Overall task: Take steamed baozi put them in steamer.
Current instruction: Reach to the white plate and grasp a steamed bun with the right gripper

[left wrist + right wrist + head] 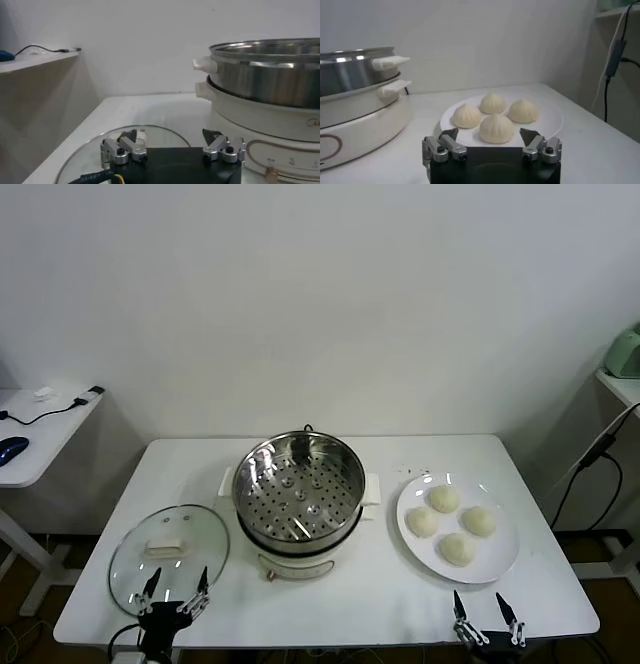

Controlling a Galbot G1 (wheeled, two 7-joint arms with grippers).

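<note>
Several cream-white baozi [451,524] lie on a white plate [497,561] at the table's right; they also show in the right wrist view [496,128]. The steel steamer [298,484] with its perforated tray stands mid-table on a cream base, empty; it also shows in the left wrist view [265,75] and the right wrist view [355,75]. My right gripper [485,616] is open and empty at the front edge, just before the plate [490,135]. My left gripper [175,589] is open and empty at the front left, over the glass lid's near rim [170,136].
A round glass lid [168,549] lies flat at the table's front left, seen close in the left wrist view [90,150]. A side table [40,434] with a cable and a blue mouse stands at the far left. A shelf with a hanging cable [600,449] is at the right.
</note>
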